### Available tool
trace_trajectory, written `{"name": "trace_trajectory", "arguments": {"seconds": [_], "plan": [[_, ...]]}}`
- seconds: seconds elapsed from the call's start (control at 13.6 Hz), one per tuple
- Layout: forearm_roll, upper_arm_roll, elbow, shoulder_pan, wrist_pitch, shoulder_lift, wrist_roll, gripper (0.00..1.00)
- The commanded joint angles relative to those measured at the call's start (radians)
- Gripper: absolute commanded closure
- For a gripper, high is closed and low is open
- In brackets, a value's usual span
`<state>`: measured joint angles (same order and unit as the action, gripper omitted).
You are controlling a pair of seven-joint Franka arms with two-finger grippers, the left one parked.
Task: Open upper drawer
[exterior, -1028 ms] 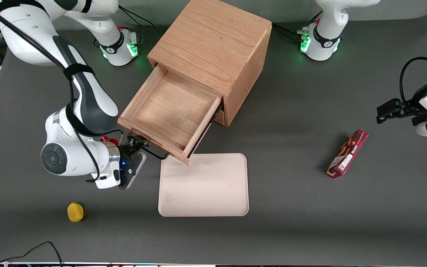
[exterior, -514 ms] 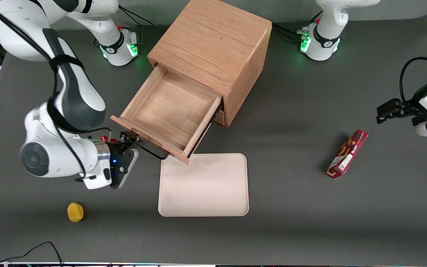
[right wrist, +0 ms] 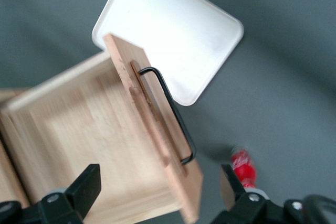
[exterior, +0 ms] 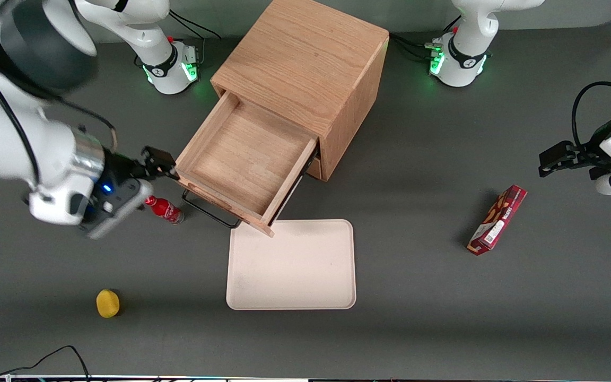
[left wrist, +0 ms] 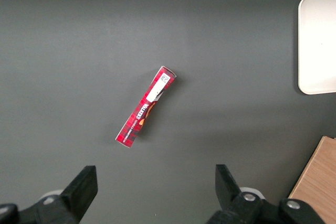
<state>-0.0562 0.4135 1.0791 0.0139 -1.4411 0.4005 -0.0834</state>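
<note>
The upper drawer (exterior: 244, 159) of the wooden cabinet (exterior: 305, 58) stands pulled far out, and its shallow box is empty. Its long black wire handle (exterior: 210, 211) is free. My right gripper (exterior: 159, 159) is open and empty, raised above the table beside the drawer's front corner at the working arm's end. In the right wrist view the drawer front (right wrist: 157, 135) and handle (right wrist: 173, 114) lie below the spread gripper (right wrist: 157, 192). The bottom drawer is almost wholly hidden under the upper one.
A small red bottle (exterior: 163, 208) lies on the table by the handle's end, also in the right wrist view (right wrist: 242, 167). A white tray (exterior: 290, 264) lies in front of the drawer. A yellow object (exterior: 107, 303) lies nearer the camera. A red box (exterior: 497, 219) lies toward the parked arm's end.
My gripper has let go of the handle, risen and drawn away toward the working arm's end. The red bottle has come into view. The drawer stays pulled out.
</note>
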Motion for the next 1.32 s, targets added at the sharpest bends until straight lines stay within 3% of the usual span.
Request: {"name": "trace_trajectory", "arguments": {"seconds": [0.0,0.15,0.37,0.59,0.73,0.81,1.25], "plan": [[0.019,-0.022,0.047,0.005,0.070,-0.113,0.224,0.00],[0.088,-0.070,0.085,0.009,0.091,-0.166,0.286,0.00],[0.084,-0.186,0.135,0.014,0.214,-0.208,0.287,0.00],[0.069,-0.272,0.464,0.017,-0.012,-0.387,0.295,0.00],[0.049,-0.280,0.690,0.017,-0.172,-0.512,0.297,0.00],[0.048,-0.285,0.720,0.018,-0.197,-0.529,0.295,0.00],[0.050,-0.308,0.547,0.017,-0.179,-0.442,0.291,0.00]]}}
